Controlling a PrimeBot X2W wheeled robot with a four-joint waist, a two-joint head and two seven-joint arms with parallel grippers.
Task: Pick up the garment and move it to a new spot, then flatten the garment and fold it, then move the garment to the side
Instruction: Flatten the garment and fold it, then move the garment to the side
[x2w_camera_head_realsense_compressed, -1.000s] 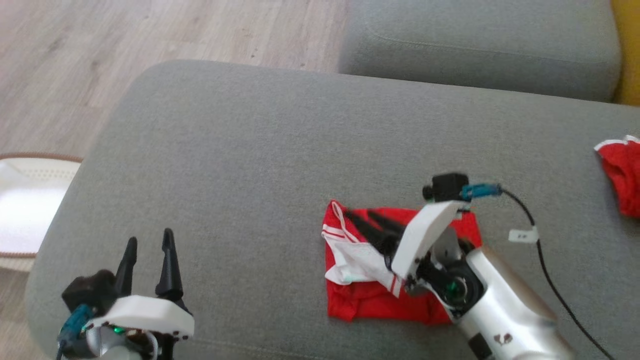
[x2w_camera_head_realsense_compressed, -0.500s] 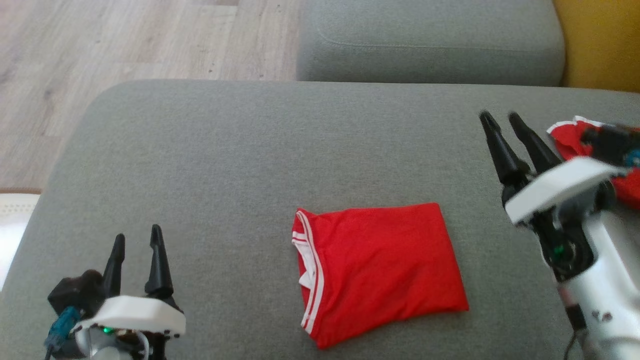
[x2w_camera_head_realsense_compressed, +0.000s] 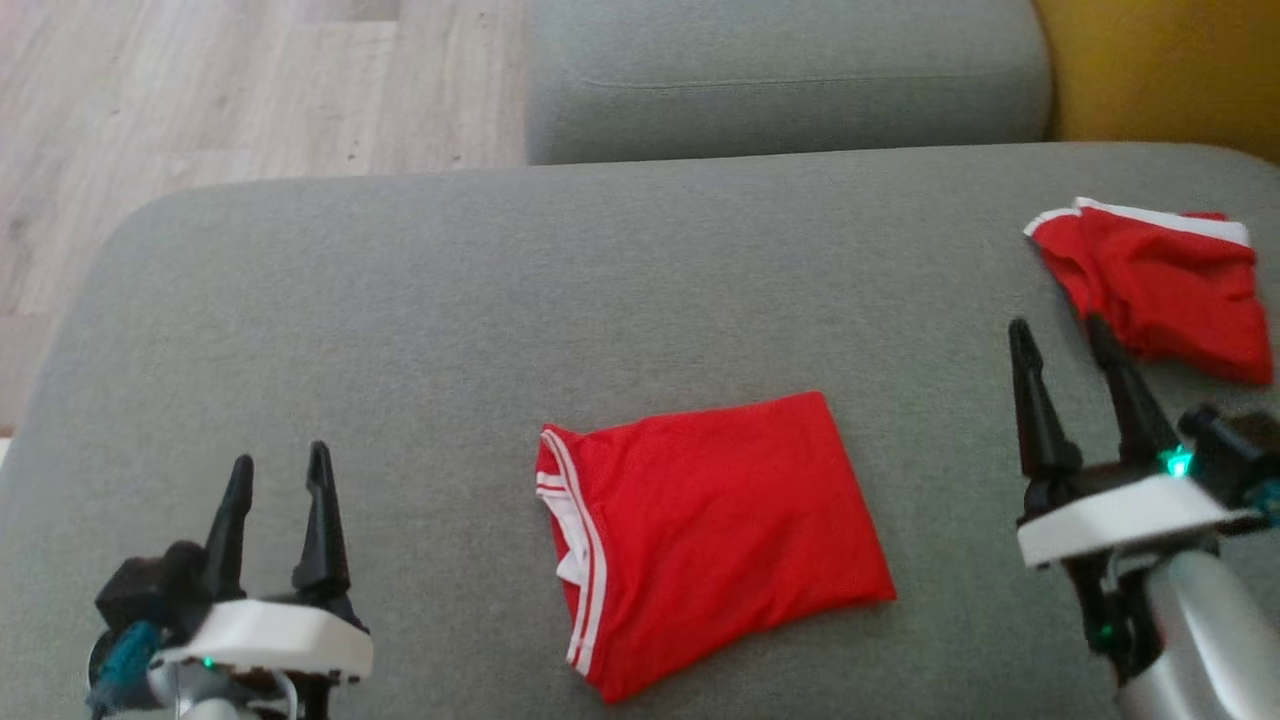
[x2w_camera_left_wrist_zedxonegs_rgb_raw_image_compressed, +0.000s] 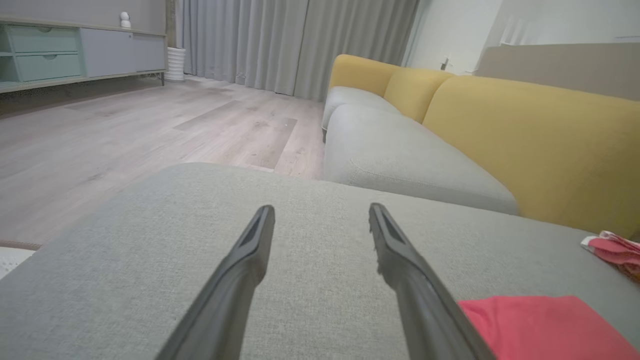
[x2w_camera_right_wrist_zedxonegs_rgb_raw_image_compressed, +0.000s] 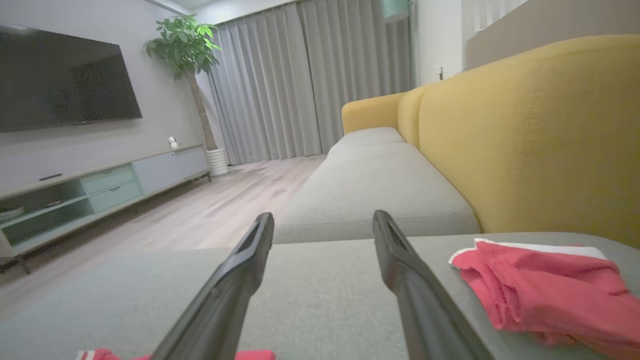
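Head view: a folded red garment (x2w_camera_head_realsense_compressed: 700, 530), white-striped at one edge, lies flat on the grey fabric sofa seat (x2w_camera_head_realsense_compressed: 400, 320). It sits between the left gripper (x2w_camera_head_realsense_compressed: 281, 455) and the right gripper (x2w_camera_head_realsense_compressed: 1058, 325), both spread wide, empty and clear of it. The right wrist view adds detail on a crumpled second red garment (x2w_camera_right_wrist_zedxonegs_rgb_raw_image_compressed: 545, 290) near its fingers, before the yellow backrest (x2w_camera_right_wrist_zedxonegs_rgb_raw_image_compressed: 525, 135).

Matt red cloth garment (x2w_camera_head_realsense_compressed: 710, 530) on coarse grey woven cushion (x2w_camera_head_realsense_compressed: 400, 330)

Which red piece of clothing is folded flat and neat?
The middle garment, lying flat with white stripes on its left edge. The far-right garment is rumpled.
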